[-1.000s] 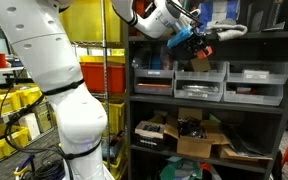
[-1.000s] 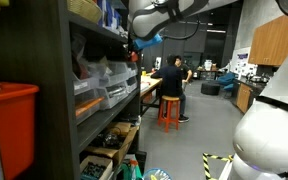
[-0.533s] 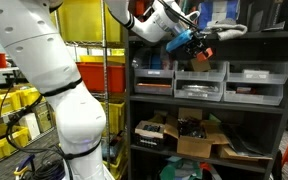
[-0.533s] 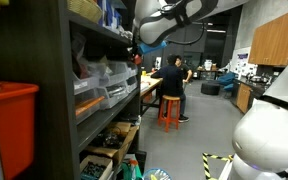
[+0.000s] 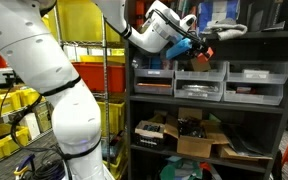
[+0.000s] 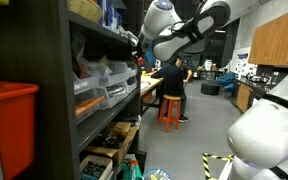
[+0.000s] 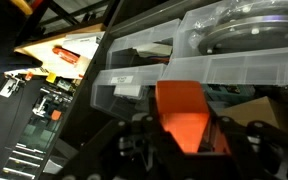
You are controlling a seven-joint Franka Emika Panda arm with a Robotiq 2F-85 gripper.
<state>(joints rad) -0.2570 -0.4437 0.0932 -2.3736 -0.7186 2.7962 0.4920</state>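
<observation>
My gripper [image 7: 184,150] is shut on an orange block [image 7: 182,112] that stands up between the black fingers. Just past the block lies the front lip of a clear plastic drawer bin [image 7: 154,78]. In an exterior view the gripper [image 5: 201,46] hangs at the front of the dark shelf unit [image 5: 209,104], just above the row of clear bins [image 5: 199,80], with the orange block [image 5: 207,51] at its tip. In an exterior view the gripper [image 6: 136,56] sits at the shelf's front edge, by the bins [image 6: 96,88].
Cardboard boxes [image 5: 199,142] and clutter fill the lower shelf. Yellow and red crates [image 5: 102,72] stack behind the arm. A person [image 6: 170,78] sits on an orange stool [image 6: 169,110] down the aisle. A red bin [image 6: 9,125] stands close to the camera.
The arm's forearm and wrist have swung lower and further out from the shelf while the gripper stays at the shelf front, still shut on the orange block.
</observation>
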